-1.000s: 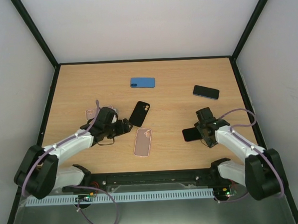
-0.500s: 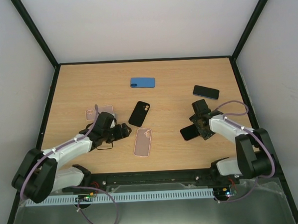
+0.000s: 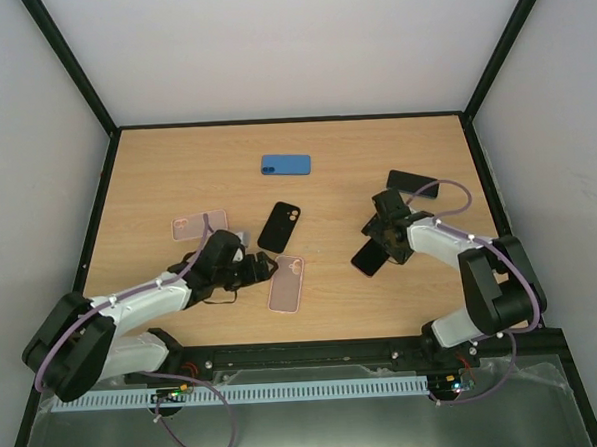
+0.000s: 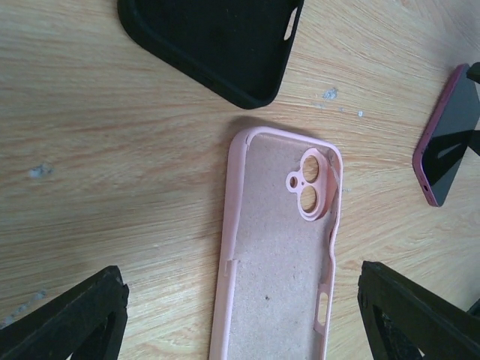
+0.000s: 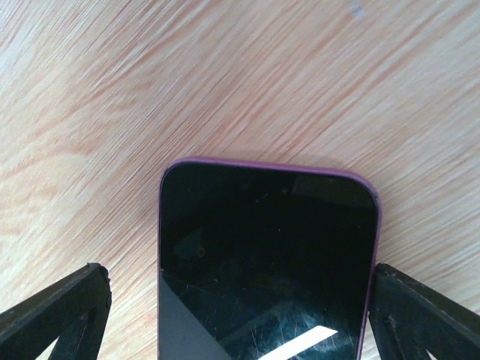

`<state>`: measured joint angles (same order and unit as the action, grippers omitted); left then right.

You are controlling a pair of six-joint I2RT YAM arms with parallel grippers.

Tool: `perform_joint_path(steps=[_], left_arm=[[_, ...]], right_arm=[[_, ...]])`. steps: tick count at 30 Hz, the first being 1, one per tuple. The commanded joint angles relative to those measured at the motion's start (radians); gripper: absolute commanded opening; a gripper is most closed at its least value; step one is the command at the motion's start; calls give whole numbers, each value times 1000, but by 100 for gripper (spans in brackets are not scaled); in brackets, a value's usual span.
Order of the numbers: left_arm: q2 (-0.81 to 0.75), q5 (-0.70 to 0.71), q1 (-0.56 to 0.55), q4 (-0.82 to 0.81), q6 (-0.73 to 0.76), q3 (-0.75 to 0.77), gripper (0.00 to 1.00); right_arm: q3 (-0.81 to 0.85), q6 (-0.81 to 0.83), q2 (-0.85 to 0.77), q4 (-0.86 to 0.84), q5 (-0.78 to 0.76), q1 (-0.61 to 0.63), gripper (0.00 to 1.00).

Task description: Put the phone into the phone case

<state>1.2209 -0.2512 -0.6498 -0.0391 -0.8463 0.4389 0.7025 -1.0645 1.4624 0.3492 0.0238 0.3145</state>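
A pink phone case [image 3: 287, 282] lies open side up at the front middle of the table; it also shows in the left wrist view [image 4: 277, 247]. My left gripper [image 3: 257, 270] [image 4: 240, 289] is open, and its fingers [image 4: 75, 322] are above the table by the case's back left corner without touching it. A phone with a purple rim [image 3: 370, 257] lies screen up, right of the case. My right gripper [image 3: 384, 239] [image 5: 238, 277] is open around the phone [image 5: 262, 255]. The right finger [image 5: 427, 315] is at the phone's edge. The left finger is apart from it.
A black case [image 3: 281, 226] lies just behind the pink case, and a blue case [image 3: 285, 164] lies farther back. A clear pinkish case [image 3: 199, 226] is at the left. A black phone [image 3: 413, 183] lies behind the right gripper. The purple-rimmed phone shows at the right in the left wrist view [image 4: 450, 146].
My right gripper has moved back and left, and the purple-rimmed phone has slid and turned with it toward the middle. My left gripper has moved right, up to the pink case.
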Motion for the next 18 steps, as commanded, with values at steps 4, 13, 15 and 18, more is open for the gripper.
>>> perform_joint_path(steps=[4, 13, 15, 18], left_arm=[[11, -15, -28, -60, -57, -44, 84], [44, -34, -110, -140, -138, -68, 83], [55, -32, -134, -159, -156, -68, 83], [76, -24, -174, -197, -187, -69, 83]], right_arm=[[46, 114, 84, -8, 9, 149, 89], [75, 132, 116, 25, -88, 254, 86], [75, 129, 121, 33, -105, 269, 86], [82, 128, 135, 47, -135, 290, 86]])
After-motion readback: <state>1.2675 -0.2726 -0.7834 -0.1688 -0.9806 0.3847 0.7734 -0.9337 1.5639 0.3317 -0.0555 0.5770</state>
